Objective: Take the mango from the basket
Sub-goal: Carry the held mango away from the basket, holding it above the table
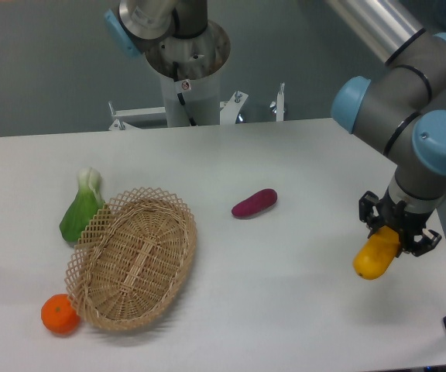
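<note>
Camera view, fixed above the table: shows the mango clamped in the gripper, far to the right of the basket and clear of the tabletop, with a faint shadow beneath. Jaws closed narrow on the fruit's upper end, pressing its flanks. Basket holds nothing now.

Likely handles as a smooth, waxy-skinned fruit: firm enough to take a squeeze, yet slick and rounded, so prone to sliding out lengthwise if gripped near a tapering tip. Moderately heavy for its size, probably; flesh may bruise under hard pressure. Best held across the short axis near the widest part, not at the end as seems the case here, where much of the body hangs below the fingers.

Long axis runs steeply down, tilted a little: upper end hidden between the fingers, lower end pointing down and slightly back toward the basket side. Purple vegetable lies between basket and mango, well apart from both.
</note>
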You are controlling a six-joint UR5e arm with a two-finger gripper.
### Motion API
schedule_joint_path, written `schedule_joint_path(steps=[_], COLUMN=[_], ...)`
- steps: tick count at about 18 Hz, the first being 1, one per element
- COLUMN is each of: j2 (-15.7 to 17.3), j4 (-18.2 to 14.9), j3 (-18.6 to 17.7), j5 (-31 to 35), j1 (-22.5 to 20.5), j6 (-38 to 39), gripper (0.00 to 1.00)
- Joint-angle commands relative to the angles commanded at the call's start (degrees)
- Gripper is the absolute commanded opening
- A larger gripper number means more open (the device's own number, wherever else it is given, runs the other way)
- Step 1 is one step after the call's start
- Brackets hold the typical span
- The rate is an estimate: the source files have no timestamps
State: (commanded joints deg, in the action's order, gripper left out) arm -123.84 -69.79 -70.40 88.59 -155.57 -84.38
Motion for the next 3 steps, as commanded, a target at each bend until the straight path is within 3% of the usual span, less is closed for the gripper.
schedule_joint_path(steps=[3], j2=[0.0], j4=[0.1], j3=[-0.1], j5=[0.0], j1=[0.0], j6=[0.0], gripper=[0.27])
